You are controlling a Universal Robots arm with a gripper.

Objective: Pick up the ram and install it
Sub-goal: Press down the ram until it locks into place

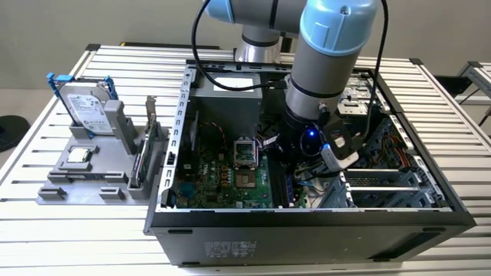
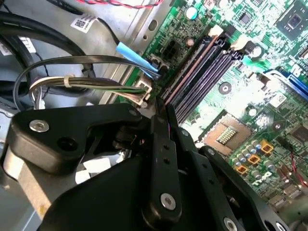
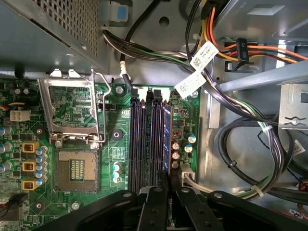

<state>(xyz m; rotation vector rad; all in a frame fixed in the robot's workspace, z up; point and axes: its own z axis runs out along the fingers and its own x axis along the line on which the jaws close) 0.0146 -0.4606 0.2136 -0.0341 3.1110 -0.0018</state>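
Standing near the table's (image 1: 46, 241) left edge in the exterior view, a grey holder tray (image 1: 80, 178) carries a hard drive (image 1: 86, 109) upright in a blue-edged slot, a small square CPU chip (image 1: 79, 154) lying flat in front of it, and an expansion card (image 1: 146, 152) on edge along the tray's side nearest the computer. Just beside it sits the open computer case (image 1: 307, 230), with a green motherboard (image 1: 222, 178) on its floor, an open CPU socket (image 3: 76, 168) and a row of dark memory slots (image 3: 144, 139). The arm reaches down into the case, and the gripper (image 3: 166, 185) hangs directly over those slots. Its fingers (image 2: 162, 144) are drawn together, clamped on the ram (image 3: 168, 139), which stands on edge in the outermost slot, next to the bundled cables (image 3: 231, 106). White tags on the cables carry print too small to read. A sticker (image 1: 230, 248) on the case's front wall is likewise illegible.
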